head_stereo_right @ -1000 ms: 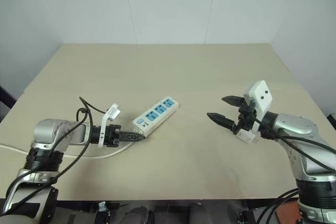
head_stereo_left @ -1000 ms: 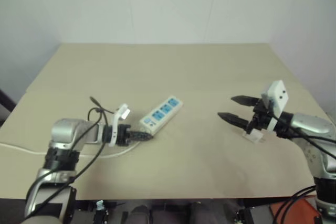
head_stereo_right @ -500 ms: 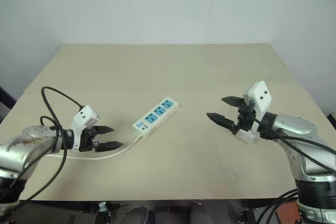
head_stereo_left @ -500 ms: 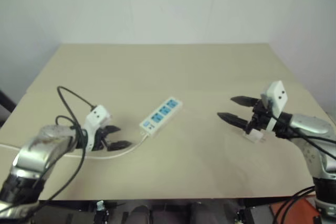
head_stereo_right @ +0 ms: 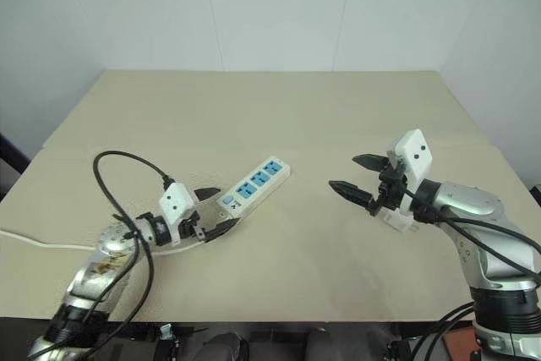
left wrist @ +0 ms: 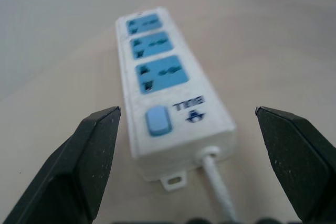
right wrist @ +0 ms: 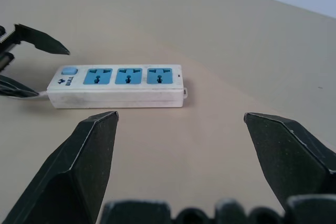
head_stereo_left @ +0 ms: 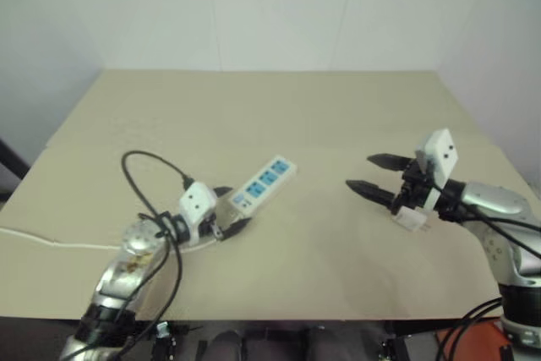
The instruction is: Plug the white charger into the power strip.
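White cord (head_stereo_left: 51,243) trails left from power strip (head_stereo_right: 254,188).

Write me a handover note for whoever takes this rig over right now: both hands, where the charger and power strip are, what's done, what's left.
Left hand: open, holding nothing, its fingers to either side of the switch end of the power strip.
Right hand: open and empty, above the table, pointing toward the strip.
The strip lies flat at mid-table, all three blue sockets free.
The white charger lies on the table under the right hand, ungrasped.
Done: nothing plugged in.
Left: pick up the charger, bring it to the strip, push it into a socket, probably steadying the strip with the left hand.
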